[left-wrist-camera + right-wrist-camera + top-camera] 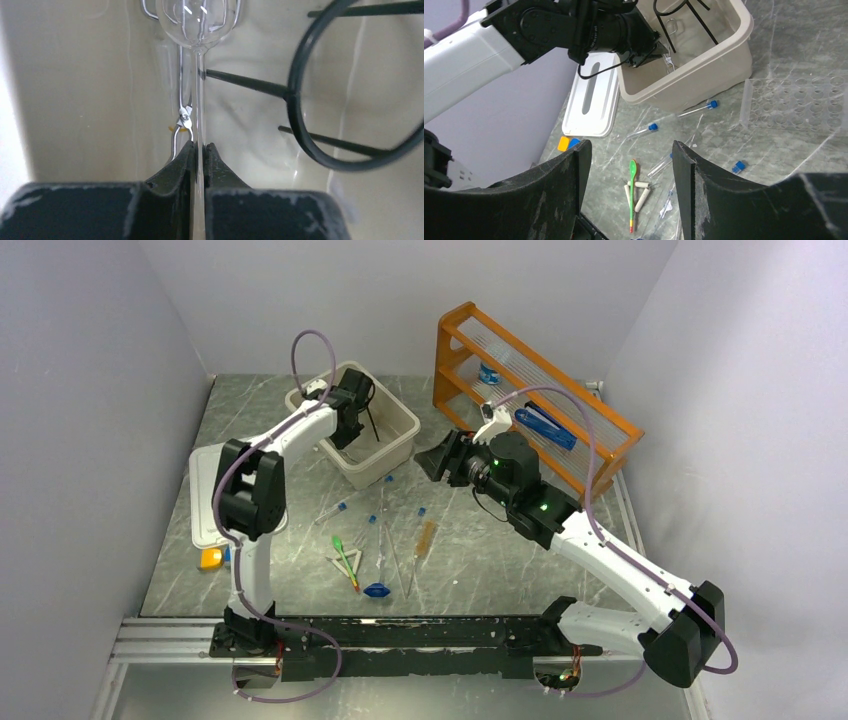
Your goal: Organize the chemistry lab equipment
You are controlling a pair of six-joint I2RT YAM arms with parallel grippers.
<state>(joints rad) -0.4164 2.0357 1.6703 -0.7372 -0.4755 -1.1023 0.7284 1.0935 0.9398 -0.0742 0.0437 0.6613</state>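
From above, the left arm reaches into the beige bin (392, 458) at the back of the worktop (490, 570), with the left pincer (350, 432) inside its walls. The right pincer (438, 456) hangs over the worktop between the bin and the orange shelf rack (560, 410). Loose on the worktop nearer the arm bases lie blue-capped test tubes (334, 510), a green spoon (347, 562) and thin clear rods that are hard to tell apart at this size. At the left wrist, the left pincer is pressed together on a glass rod (200, 95), a thin clear stem that runs straight out between the pads and ends in a round clear bulb. Beside it stands the black wire ring stand (299, 100), a dark hoop on straight legs, and a metal wire clamp (182, 120) lies just behind the stem. At the right wrist, the right pincer is spread with nothing between its fingers. Beneath it lie the green spoon, several test tubes and the clear tube rack (804, 102), a flat clear plate of round holes just beside the bin.
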